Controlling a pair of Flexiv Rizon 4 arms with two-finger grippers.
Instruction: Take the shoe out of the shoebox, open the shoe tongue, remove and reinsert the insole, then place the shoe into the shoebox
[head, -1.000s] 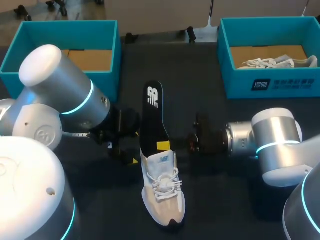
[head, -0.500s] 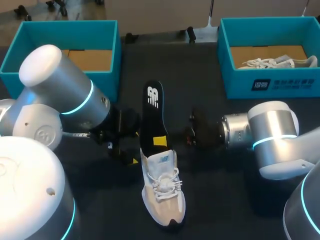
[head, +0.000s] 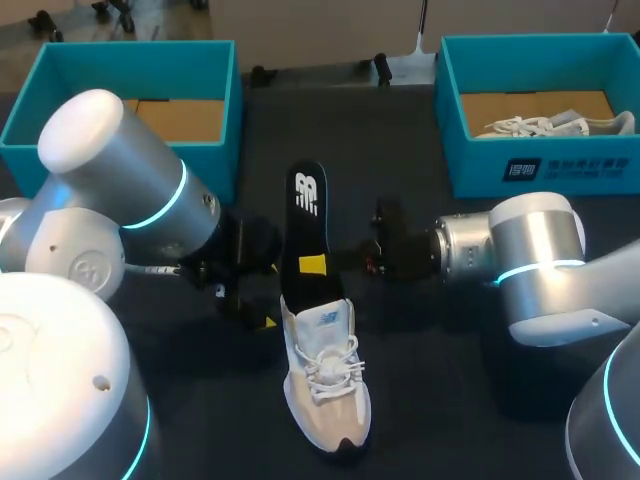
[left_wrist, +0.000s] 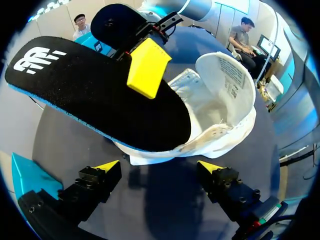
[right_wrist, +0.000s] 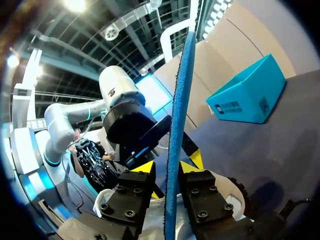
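A pale sneaker (head: 328, 380) lies on the dark table with its toe toward me. A black insole (head: 305, 215) with a white logo sticks out of its heel opening, slanting up and away. My right gripper (head: 313, 265) comes in from the right and is shut on the insole's edge near the shoe. In the right wrist view the blue-edged insole (right_wrist: 177, 125) stands edge-on between the right gripper (right_wrist: 169, 167) fingers. My left gripper (left_wrist: 157, 167) stands open just short of the sneaker's heel (left_wrist: 220, 100), under the raised insole (left_wrist: 90, 95), holding nothing.
A teal shoebox (head: 120, 60) stands at the back left. A second teal box (head: 540, 170) at the back right holds another sneaker (head: 560, 125). My left arm (head: 130, 200) fills the table's left side.
My right gripper has shifted back and left along the insole, toward its logo end. The sneaker and my left arm have stayed put.
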